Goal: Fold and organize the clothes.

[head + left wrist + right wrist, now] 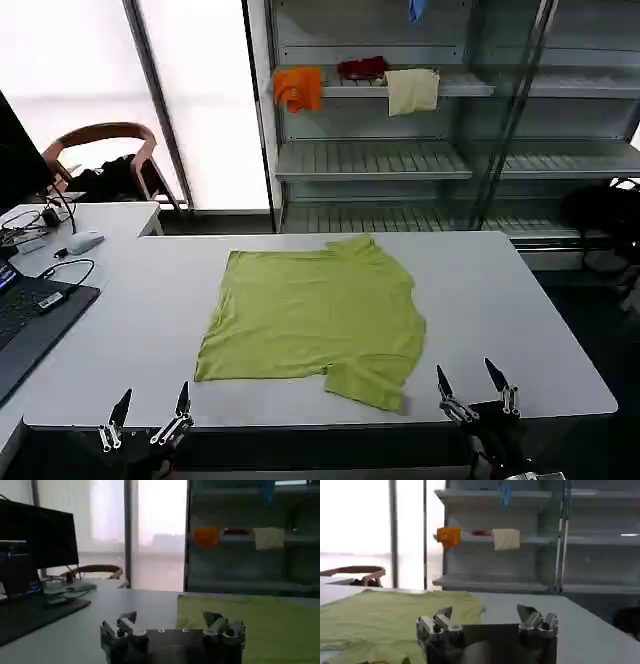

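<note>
T-shirt (315,315) lies flat mid-bench (500,300), partly folded. Thin, limp, light fabric; best pinched at hem corners or sleeve. Left pincer (150,415) and right pincer (476,388) wide open, empty, at near edge.

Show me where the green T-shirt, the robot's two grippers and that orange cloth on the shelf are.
green T-shirt (310,315): head view, middle of its body.
left gripper (148,412): head view, between its open fingertips.
right gripper (470,378): head view, between its open fingertips.
orange cloth (298,88): head view, middle of the cloth.
</note>
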